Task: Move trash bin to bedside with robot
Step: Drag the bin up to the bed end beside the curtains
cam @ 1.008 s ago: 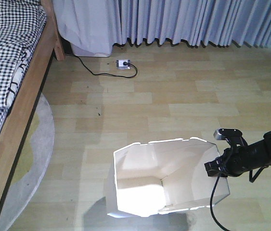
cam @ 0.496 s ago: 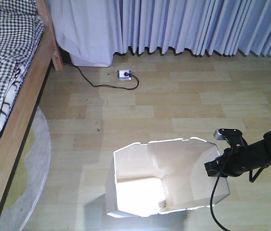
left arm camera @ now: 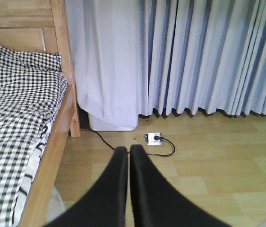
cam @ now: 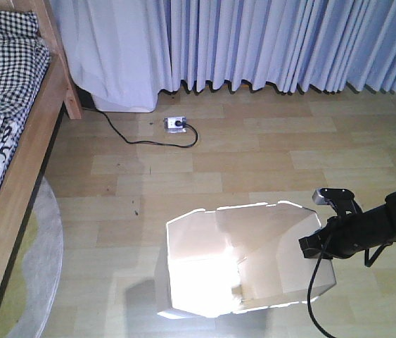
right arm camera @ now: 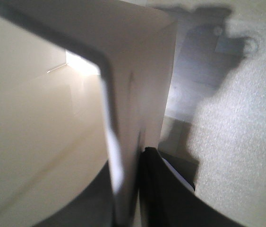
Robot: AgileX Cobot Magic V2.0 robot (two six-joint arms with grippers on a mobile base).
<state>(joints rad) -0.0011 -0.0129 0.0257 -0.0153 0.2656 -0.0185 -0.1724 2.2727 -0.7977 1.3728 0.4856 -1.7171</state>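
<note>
Over the last second the whole floor slid down and to the left in the front-facing view. The power strip (cam: 175,124) dropped from near the top edge toward the middle, and more of the curtain (cam: 275,42) came into sight above it. The bed frame (cam: 22,162) drew back toward the left edge, showing less of its gingham mattress cover (cam: 1,91) and of the round rug (cam: 32,282). The sunlit patch inside the trash bin (cam: 254,232) widened and brightened.
</note>
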